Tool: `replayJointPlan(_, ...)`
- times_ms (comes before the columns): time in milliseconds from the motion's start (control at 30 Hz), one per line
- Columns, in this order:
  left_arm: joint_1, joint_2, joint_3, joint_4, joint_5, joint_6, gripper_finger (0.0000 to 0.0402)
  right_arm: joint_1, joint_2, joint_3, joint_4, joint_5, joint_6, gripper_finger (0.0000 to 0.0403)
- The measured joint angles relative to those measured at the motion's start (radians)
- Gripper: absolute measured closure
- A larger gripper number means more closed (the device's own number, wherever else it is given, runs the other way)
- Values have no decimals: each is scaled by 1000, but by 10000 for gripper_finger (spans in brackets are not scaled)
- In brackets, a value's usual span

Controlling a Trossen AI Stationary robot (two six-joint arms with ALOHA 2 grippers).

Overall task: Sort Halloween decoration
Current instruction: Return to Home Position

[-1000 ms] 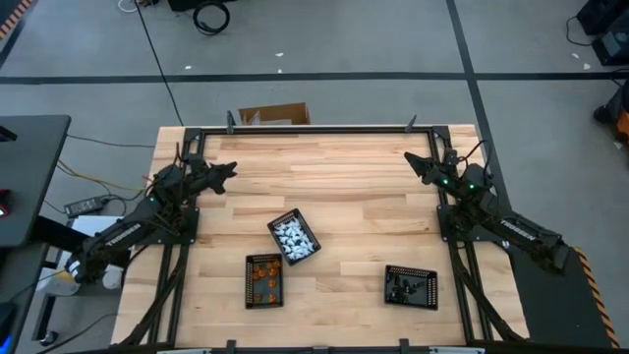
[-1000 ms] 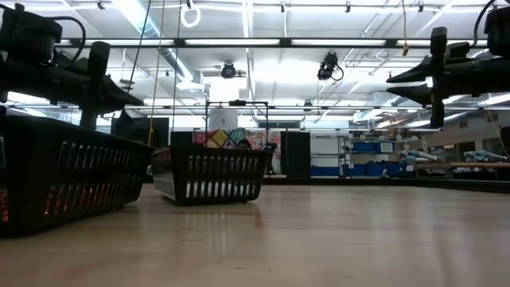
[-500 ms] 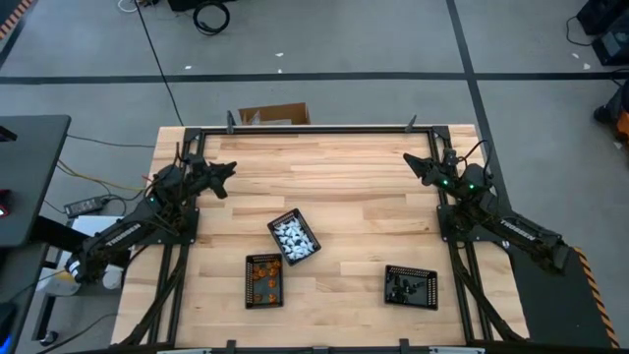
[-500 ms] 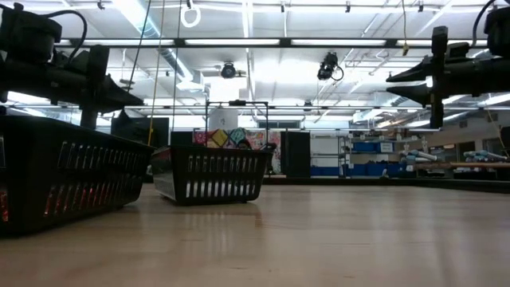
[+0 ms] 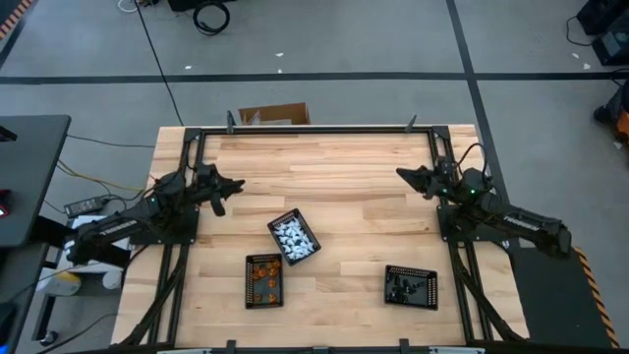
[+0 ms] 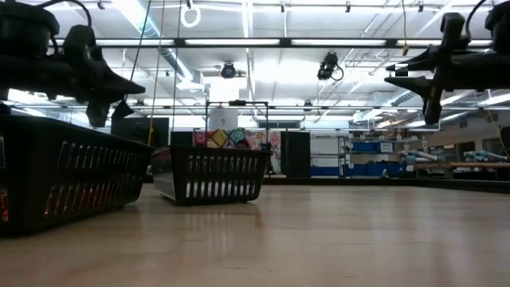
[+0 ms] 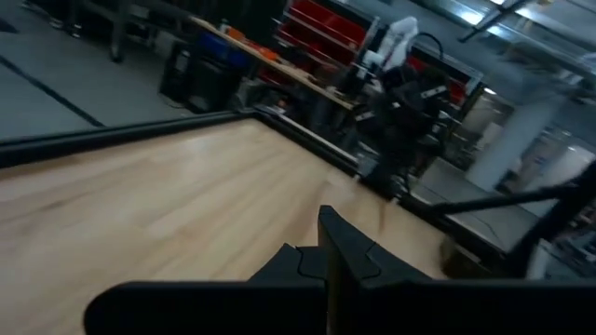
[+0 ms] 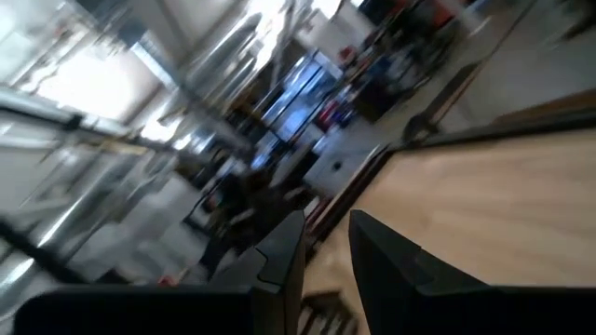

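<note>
Toward the front of the desk (image 5: pixel 344 167), sorted by colour into three black trays: white pieces (image 5: pixel 293 237) in the middle tray (image 5: pixel 276 224), orange pieces (image 5: pixel 263 279) in the left tray (image 5: pixel 249 282), black pieces (image 5: pixel 403 287) in the right tray (image 5: pixel 411 268). Too small from above to show any shape.

Raised over the desk's left side, well apart from every tray: left claw (image 5: pixel 236 184), fingers pressed together on nothing. Raised over the right side, also well clear of the trays: right claw (image 5: pixel 401 174), fingers parted by a narrow gap, empty too. Looks like a finished sort, with only the retreat of both arms to complete.

As for handling: probably very light, stiff plastic, not fragile but easy to lose. Likely to skid on the smooth wood and to pop out of a hard pinch. Best taken one at a time across the widest part of the body, with the claw dropping straight down and its tips close to the wood. Calls for a gentle squeeze only. Harder to lift from inside a tray, heaped against neighbours and hemmed by the slatted walls; wiser to leave alone there.
</note>
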Motion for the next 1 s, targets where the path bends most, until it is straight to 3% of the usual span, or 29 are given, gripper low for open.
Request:
replayJointPlan(400,-111,-18,0,-1,0,0,401,80,1,0,-14,-39,0,309)
replayJointPlan(533,-114,-18,-1,0,0,0,401,80,7,0,-114,-39,0,310)
replayJointPlan(1000,-114,-18,-1,0,-1,0,402,86,31,0,-117,-32,0,310)
